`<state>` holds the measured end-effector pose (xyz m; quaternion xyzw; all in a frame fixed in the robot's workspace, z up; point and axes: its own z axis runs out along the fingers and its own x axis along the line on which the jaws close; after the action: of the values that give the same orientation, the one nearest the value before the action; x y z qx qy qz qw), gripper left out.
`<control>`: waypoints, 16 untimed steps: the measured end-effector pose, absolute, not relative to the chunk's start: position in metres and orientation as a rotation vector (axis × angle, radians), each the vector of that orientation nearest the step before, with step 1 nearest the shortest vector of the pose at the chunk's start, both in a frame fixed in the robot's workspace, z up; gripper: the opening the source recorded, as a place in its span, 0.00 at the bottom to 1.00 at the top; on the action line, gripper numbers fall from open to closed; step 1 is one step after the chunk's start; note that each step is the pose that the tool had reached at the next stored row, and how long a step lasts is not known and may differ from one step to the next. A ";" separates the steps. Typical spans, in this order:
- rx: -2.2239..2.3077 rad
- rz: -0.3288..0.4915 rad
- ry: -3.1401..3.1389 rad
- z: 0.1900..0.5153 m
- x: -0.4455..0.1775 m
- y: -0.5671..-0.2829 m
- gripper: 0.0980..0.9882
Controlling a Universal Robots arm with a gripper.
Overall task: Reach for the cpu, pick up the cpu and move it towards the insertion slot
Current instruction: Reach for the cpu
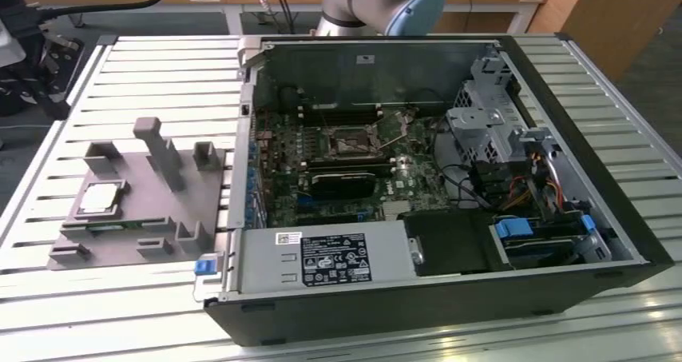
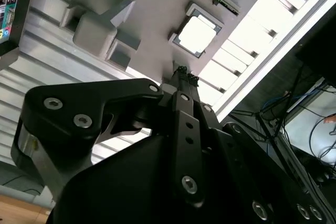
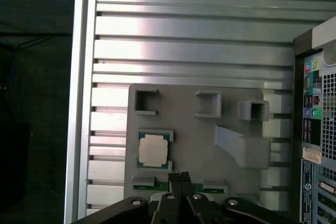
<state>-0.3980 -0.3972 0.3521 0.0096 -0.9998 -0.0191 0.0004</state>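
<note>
Cpu point(image 1: 99, 198): small flat square with a pale silvery lid and a thin green rim. It lies flat in a square pocket of the tray, toward the exterior view's left. Same look in both wrist views point(image 3: 153, 149) point(image 2: 197, 35).
Tray point(image 1: 139, 218): grey moulded holder with upright blocks, resting on the table.
Memory stick point(image 1: 112, 228): narrow and green, lying in the tray just beside the cpu.
Table point(image 1: 160, 66): slatted aluminium.
Computer case point(image 1: 596, 194): open, on its side, just beside the tray on the exterior view's right.
Insertion slot point(image 1: 349, 142): black square socket in a silvery frame, on the board inside the case, well apart from the cpu.
Arm point(image 1: 384, 2): grey joint with a blue cap, behind the case's far wall.
Gripper point(image 3: 179, 174) point(image 2: 182, 71): black, with the fingers point(image 3: 175, 178) pressed together and nothing between them. It is poised over the tray, tips pointing down at it. In the first wrist view the tips overlap the memory stick. They are near the cpu but apart from it.
</note>
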 end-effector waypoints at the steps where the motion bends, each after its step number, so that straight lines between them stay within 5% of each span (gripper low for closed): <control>1: 0.030 -0.060 -3.140 0.352 -0.400 -0.397 0.01; 9: 0.030 -0.060 -3.140 0.352 -0.410 -0.397 0.02; 16: 0.030 -0.061 -3.133 0.346 -0.410 -0.397 0.35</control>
<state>-0.4099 -0.3975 0.3456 0.0095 -0.9998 -0.0194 0.0041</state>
